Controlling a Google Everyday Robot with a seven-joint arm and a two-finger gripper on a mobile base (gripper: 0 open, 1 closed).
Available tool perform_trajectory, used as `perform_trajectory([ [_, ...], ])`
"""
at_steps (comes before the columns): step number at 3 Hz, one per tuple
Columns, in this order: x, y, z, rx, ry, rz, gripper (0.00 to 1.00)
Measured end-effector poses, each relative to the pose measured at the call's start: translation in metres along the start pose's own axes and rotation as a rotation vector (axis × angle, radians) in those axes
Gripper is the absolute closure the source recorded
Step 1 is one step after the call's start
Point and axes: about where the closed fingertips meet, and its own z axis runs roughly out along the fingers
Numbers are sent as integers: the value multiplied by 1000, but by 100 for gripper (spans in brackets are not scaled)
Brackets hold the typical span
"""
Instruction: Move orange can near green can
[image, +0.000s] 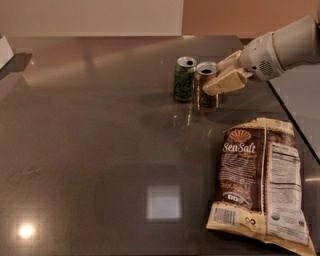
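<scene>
The orange can (204, 98) stands upright on the dark table (90, 130), right beside the green can (184, 80), which is just to its left; the two are almost touching. My gripper (215, 76) reaches in from the right. One tan finger (226, 82) lies across the front right of the orange can and the other shows behind its rim, so the jaws are closed around its upper body.
A brown Sea Salt chip bag (260, 185) lies flat at the front right. The table's right edge (295, 125) runs diagonally behind my arm. A white object (5, 50) sits at the far left edge.
</scene>
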Motion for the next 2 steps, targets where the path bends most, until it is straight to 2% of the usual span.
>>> perform_trajectory([
  [1,5,-15,3,1,-27,35,86],
  [2,8,-24,10,-16,-58,65,62],
])
